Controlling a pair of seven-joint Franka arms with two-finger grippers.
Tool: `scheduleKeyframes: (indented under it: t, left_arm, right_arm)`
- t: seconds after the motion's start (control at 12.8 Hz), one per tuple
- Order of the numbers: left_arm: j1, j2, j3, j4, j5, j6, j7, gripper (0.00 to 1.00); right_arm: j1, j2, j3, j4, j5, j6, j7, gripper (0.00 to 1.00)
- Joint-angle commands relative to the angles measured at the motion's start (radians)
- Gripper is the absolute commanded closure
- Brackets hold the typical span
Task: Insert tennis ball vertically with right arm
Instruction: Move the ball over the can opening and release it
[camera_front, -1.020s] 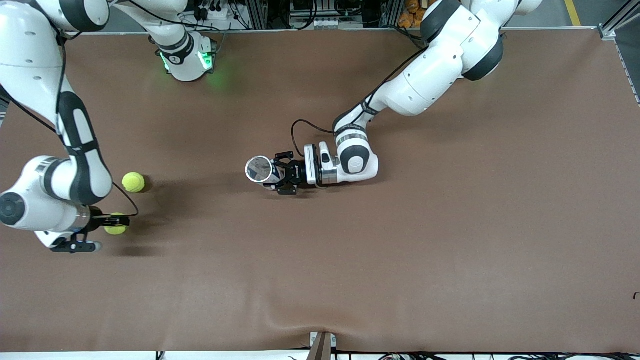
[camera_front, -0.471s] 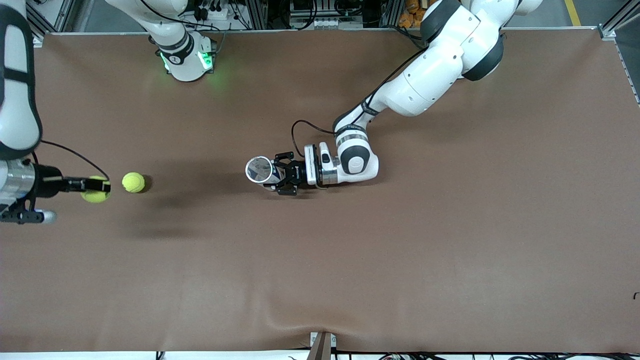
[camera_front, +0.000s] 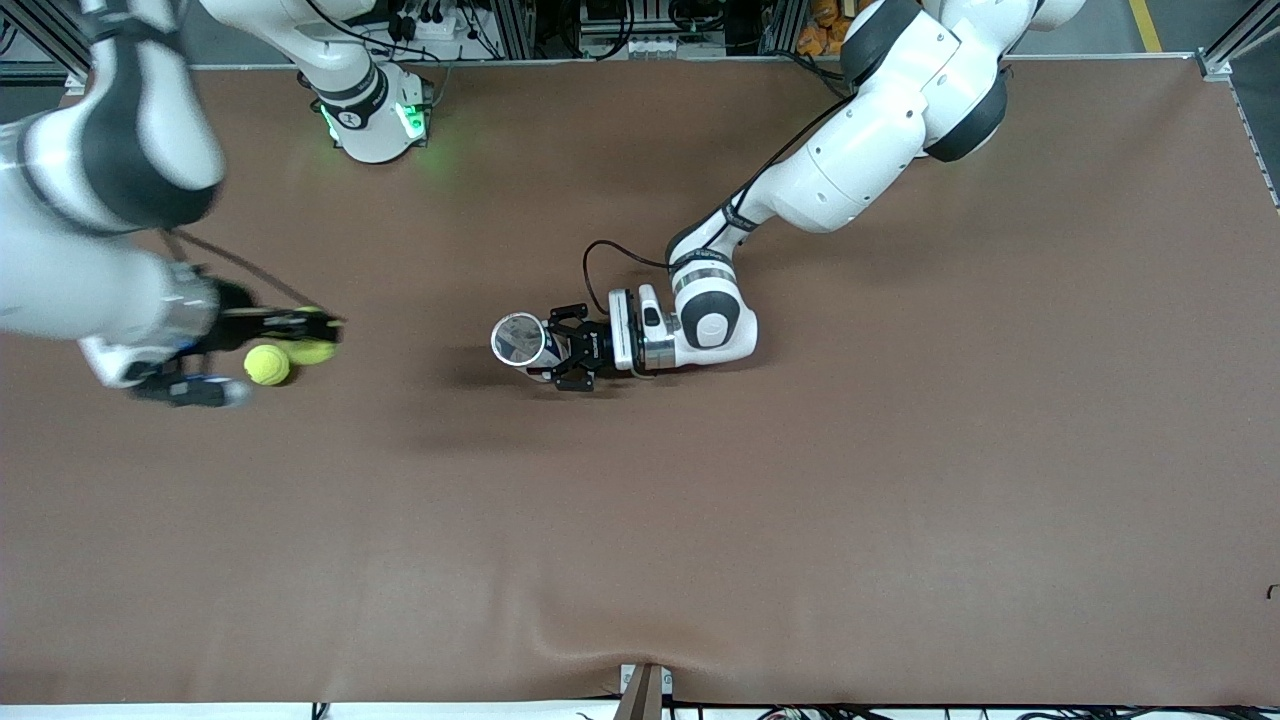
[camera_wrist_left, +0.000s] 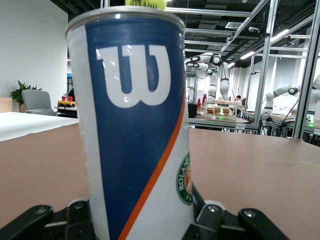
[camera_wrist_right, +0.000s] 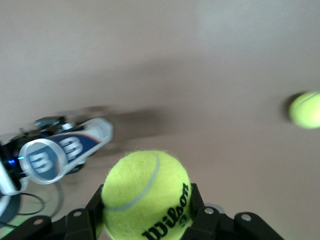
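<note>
Right claw (camera_front: 318, 338): up in the air at the right arm's end of the tabletop (camera_front: 900, 480), over the bare brown surface just beside the loose ball; its view shows it too (camera_wrist_right: 146, 212), fingers clenched on either side of a ball.
Held tennis ball (camera_front: 312, 350): yellow-green, grasped between the right claw's fingers and lifted clear of the tabletop; in the right wrist view (camera_wrist_right: 146, 195) black Wilson lettering shows on its lower face.
Loose tennis ball (camera_front: 267, 365): a second yellow-green ball lying on the tabletop, untouched, showing just beside the held ball in the front view; in the right wrist view (camera_wrist_right: 305, 110) it lies well apart from the can.
Can (camera_front: 520, 341): a clear-rimmed tube standing upright near the middle of the tabletop, open mouth facing up; the left wrist view (camera_wrist_left: 135, 135) shows a blue label with a white W, an orange stripe and a round green badge. The right wrist view (camera_wrist_right: 62, 152) shows its round open mouth.
Left claw (camera_front: 556, 347): low at the tabletop, grasping the can around its lower part, its black fingers on both sides of the wall.
Left arm: reaches in from its base and waits, bracing the can.
</note>
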Motion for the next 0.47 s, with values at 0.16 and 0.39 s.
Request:
scheduleKeyframes:
  t: [0.16,0.39]
  left_arm:
    - [-0.01,0.01,0.004,0.008,-0.04,-0.011,0.107,0.38]
    - [-0.01,0.01,0.004,0.008,-0.04,-0.011,0.107,0.38]
  right_arm:
    - [0.203,-0.012,-0.017,-0.032,-0.005,0.094,0.31,0.59]
    - [0.31,0.024,-0.017,-0.039,-0.006,0.157,0.492,0.59]
